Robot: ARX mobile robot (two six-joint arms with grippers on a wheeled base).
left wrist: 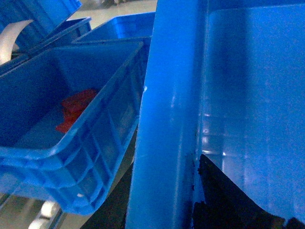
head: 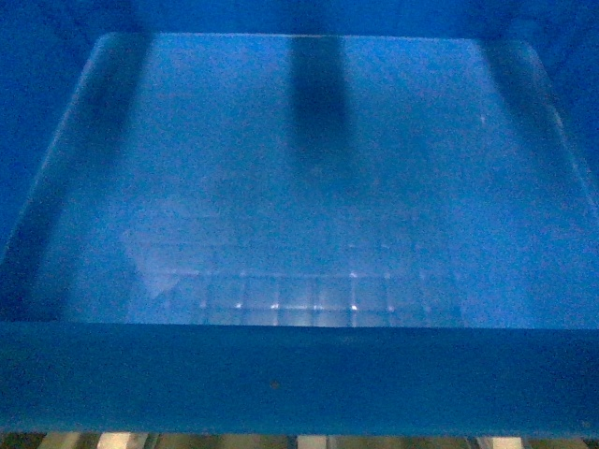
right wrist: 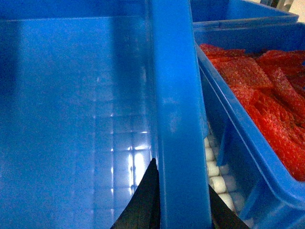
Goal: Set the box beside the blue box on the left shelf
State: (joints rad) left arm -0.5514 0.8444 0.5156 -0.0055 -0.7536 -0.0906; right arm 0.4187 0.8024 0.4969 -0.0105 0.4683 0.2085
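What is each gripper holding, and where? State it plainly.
Both hold the box by its side rims. The left gripper straddles the left rim, and the right gripper straddles the right rim, one finger inside and one outside.

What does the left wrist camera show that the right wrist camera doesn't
Only the left wrist view shows a neighbouring crate holding a few red pieces. Only the right wrist view shows a crate piled with red bags. Both show the box, each gripper clamped over its rim: left gripper, right gripper.
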